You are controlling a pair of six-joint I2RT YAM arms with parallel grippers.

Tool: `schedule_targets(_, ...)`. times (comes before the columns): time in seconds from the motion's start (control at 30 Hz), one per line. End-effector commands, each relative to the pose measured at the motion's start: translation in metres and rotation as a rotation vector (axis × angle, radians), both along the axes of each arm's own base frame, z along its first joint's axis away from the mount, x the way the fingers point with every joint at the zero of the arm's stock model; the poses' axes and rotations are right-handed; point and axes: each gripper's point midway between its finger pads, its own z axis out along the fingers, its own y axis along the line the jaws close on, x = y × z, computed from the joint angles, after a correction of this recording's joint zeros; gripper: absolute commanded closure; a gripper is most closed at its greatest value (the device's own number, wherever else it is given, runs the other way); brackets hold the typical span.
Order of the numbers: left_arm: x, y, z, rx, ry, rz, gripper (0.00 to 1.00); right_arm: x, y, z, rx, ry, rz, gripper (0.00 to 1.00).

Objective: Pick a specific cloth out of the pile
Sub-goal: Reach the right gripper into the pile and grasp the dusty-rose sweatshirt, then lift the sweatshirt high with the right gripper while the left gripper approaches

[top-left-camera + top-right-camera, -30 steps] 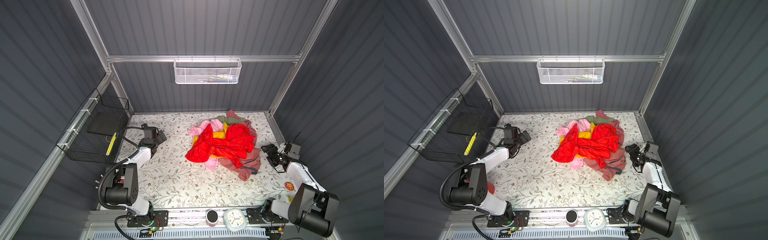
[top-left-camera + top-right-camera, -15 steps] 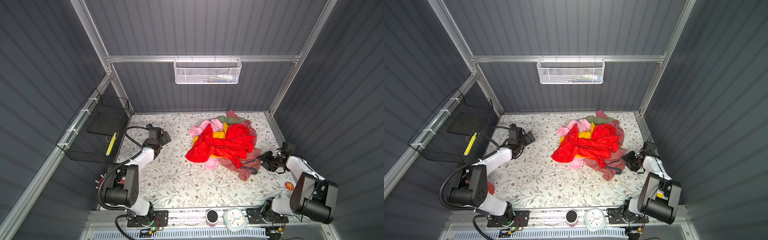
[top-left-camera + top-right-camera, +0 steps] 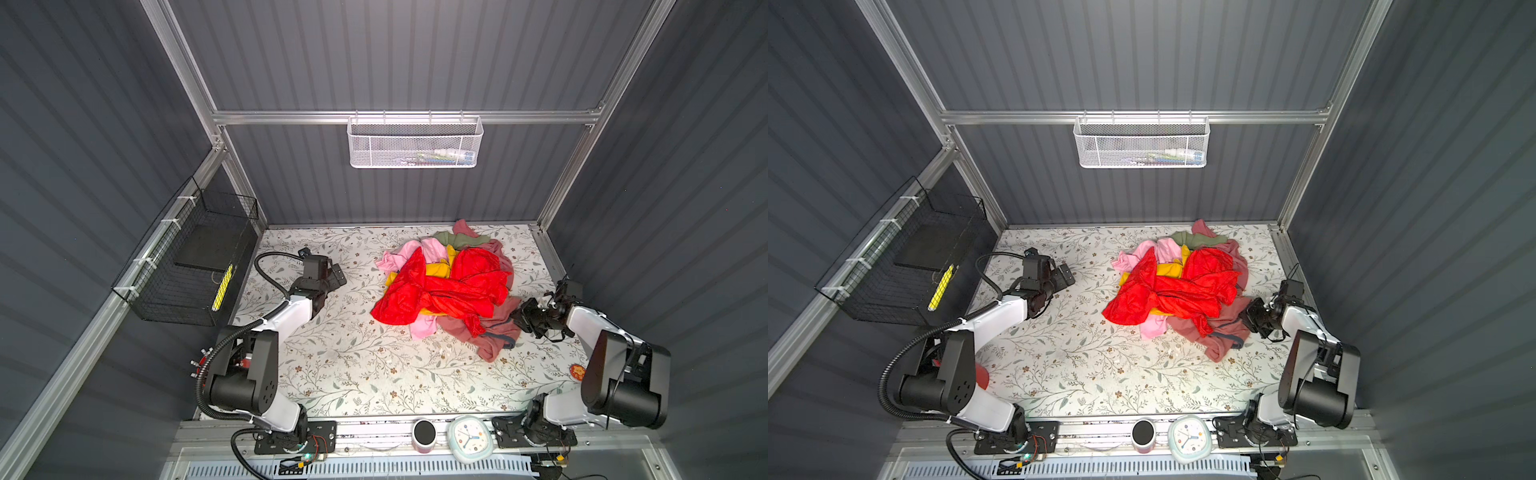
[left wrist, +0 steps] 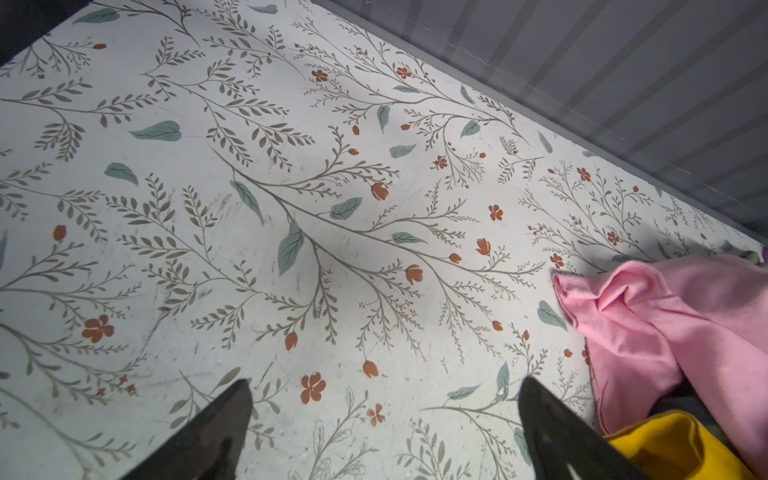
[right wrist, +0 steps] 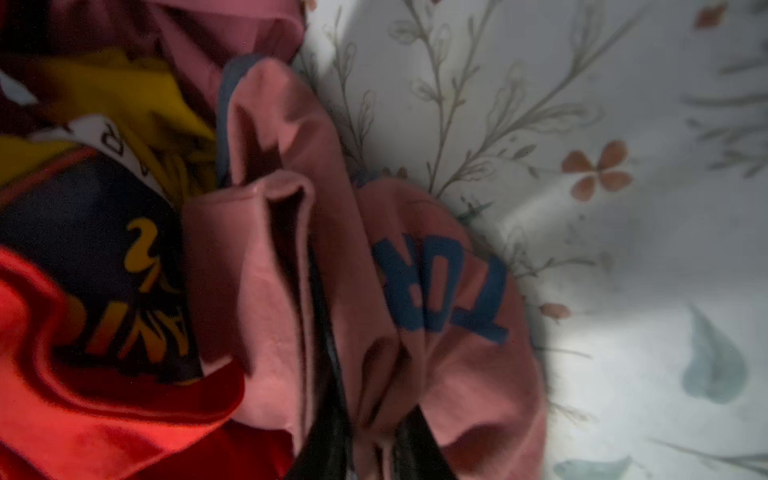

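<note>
The cloth (image 3: 496, 332) is pinched at the right edge of the pile (image 3: 446, 266) by the clenched right gripper (image 3: 519, 319). It should be pulled out slowly, so that the red garment (image 3: 399, 303) is not dragged. The left gripper (image 4: 384, 415) is spread wide, empty.

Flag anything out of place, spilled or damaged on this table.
Nothing looks spilled or damaged. Only the pile is a tangled heap, and a small round orange disc lies alone on the table beside the right arm; what it is, I cannot tell.

The floral table (image 3: 332, 365) bears the pile (image 3: 440, 286) slightly right of its centre; the cloth (image 3: 494, 338) sprawls at the pile's near edge.
</note>
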Motion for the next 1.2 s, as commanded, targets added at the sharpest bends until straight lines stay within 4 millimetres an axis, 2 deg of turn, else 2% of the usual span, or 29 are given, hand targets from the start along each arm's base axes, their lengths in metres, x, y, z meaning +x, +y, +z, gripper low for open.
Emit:
schedule_targets(0.0,0.001,-0.003,0.001,0.022,0.015,-0.005,0.0,0.02,0.001,0.022,0.007,-0.103,0.011,0.99)
schedule_targets(0.17,0.0,-0.008,-0.003,0.03,0.03,-0.018,0.0,0.03,0.002,0.056,-0.011,-0.256,0.005,1.0)
schedule_targets(0.37,0.004,-0.023,-0.004,0.029,0.041,-0.059,0.01,0.041,0.019,0.099,0.051,-0.429,0.042,1.0)
schedule_targets(0.53,0.008,-0.036,-0.002,0.03,0.039,-0.096,0.02,0.051,0.033,0.142,0.059,-0.544,0.095,1.0)
schedule_targets(0.7,0.009,-0.047,0.0,0.045,0.039,-0.133,0.02,0.059,0.038,0.182,0.052,-0.638,0.109,1.0)
schedule_targets(0.97,0.012,-0.066,0.0,0.072,0.041,-0.188,0.02,0.075,0.054,0.233,0.083,-0.751,0.161,1.0)
schedule_targets(1.17,0.014,-0.087,0.0,0.09,0.042,-0.243,0.02,0.086,0.062,0.278,0.069,-0.841,0.198,1.0)
